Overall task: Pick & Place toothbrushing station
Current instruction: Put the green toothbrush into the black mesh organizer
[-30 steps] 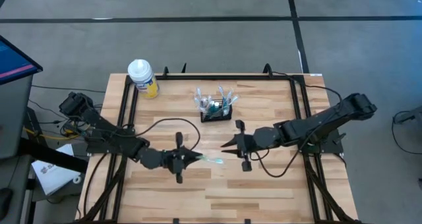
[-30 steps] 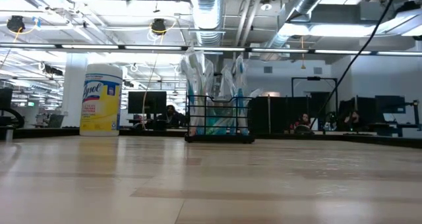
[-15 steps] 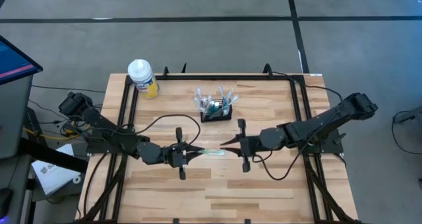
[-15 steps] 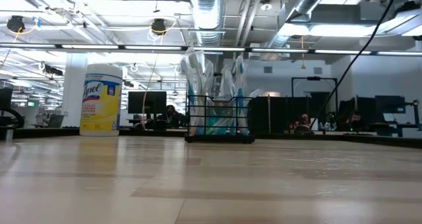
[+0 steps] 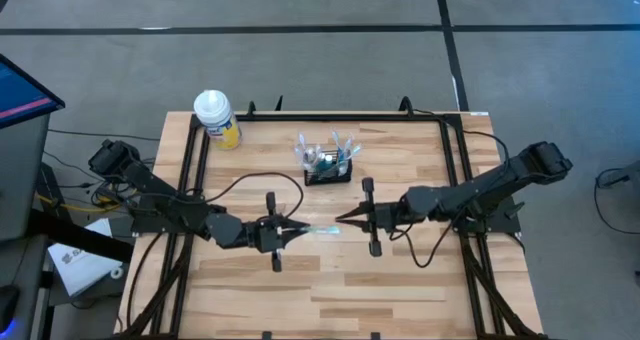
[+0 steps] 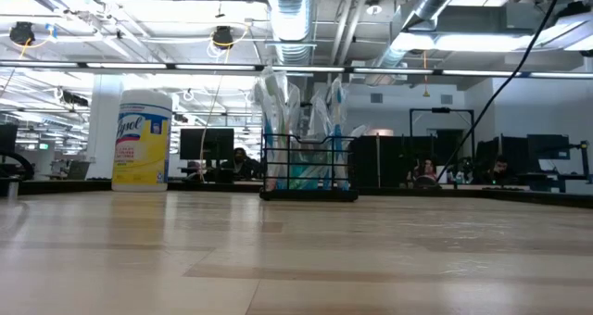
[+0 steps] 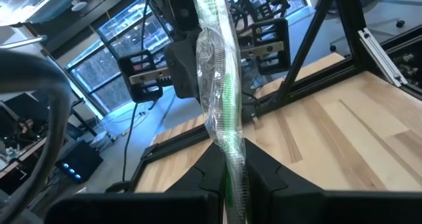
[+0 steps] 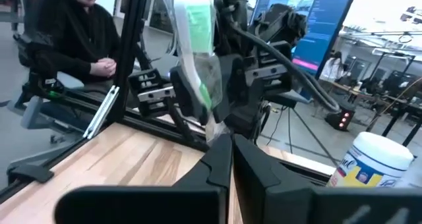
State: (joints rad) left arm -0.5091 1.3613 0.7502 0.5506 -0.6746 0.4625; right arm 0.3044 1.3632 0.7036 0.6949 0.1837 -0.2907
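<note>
Right gripper (image 5: 341, 218) has closed beside the wrapped toothbrush (image 5: 318, 228) clamped by left gripper (image 5: 291, 229).

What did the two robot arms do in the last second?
The left gripper held the wrapped green toothbrush near the table's middle. The right gripper came to meet it and shut beside the brush's free end. The black holder box and the yellow bottle stayed put.

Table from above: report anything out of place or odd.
Nothing is spilled or toppled. The black mesh holder stands upright, packed with wrapped toothbrushes, and the wipes canister sits at the far left corner. The one oddity: a wrapped green toothbrush hangs above mid-table, pinched by the left gripper.
</note>
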